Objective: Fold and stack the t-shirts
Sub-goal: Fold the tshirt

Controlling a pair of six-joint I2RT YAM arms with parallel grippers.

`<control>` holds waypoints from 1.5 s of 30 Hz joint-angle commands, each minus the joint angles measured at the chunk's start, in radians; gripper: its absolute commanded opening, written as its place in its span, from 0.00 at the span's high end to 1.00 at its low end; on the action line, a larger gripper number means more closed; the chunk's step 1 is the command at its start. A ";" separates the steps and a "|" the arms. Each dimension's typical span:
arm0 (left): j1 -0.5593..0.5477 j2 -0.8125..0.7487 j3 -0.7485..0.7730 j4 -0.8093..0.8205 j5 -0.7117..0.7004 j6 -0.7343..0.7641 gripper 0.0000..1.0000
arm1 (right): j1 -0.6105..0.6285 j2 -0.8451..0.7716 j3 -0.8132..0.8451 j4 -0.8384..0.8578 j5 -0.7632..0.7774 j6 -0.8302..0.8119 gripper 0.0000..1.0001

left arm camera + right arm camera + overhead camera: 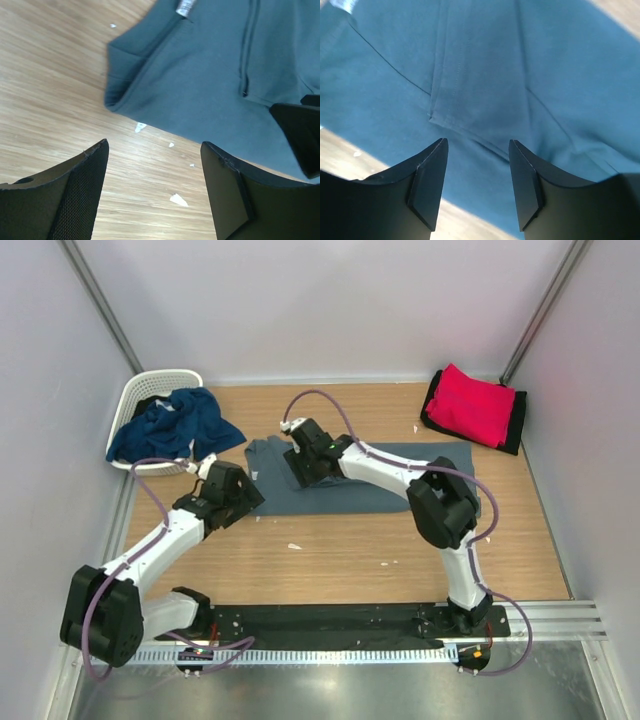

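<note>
A slate grey-blue t-shirt (pixel 380 488) lies flat as a long band in the middle of the wooden table (pixel 340 550). My left gripper (pixel 252 496) is open and empty, just off the shirt's left end; in the left wrist view (pixel 152 185) it hovers over bare wood with the shirt's collar end (pixel 210 75) ahead. My right gripper (pixel 298 474) is open and empty over the shirt's left part; the right wrist view (pixel 477 175) shows a sleeve seam (pixel 480 75) between the jaws. A red t-shirt (pixel 470 405) lies folded on a black one (pixel 516 425) at back right. A navy t-shirt (pixel 175 425) drapes over the basket.
A white lattice basket (pixel 150 385) stands at the back left corner. Small white scraps (pixel 178 200) lie on the wood near the left gripper. White walls close in the table on three sides. A black base rail (pixel 330 618) runs along the near edge.
</note>
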 commanded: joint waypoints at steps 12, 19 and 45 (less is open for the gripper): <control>0.060 0.143 -0.012 0.139 0.024 -0.042 0.24 | 0.069 0.134 0.192 0.069 0.053 -0.069 0.44; 0.080 0.195 0.005 0.173 0.050 -0.033 0.22 | 0.067 0.175 0.200 0.059 0.076 -0.048 0.48; 0.103 0.255 -0.006 0.171 0.024 0.013 0.77 | 0.069 0.201 0.134 0.058 0.056 -0.016 0.68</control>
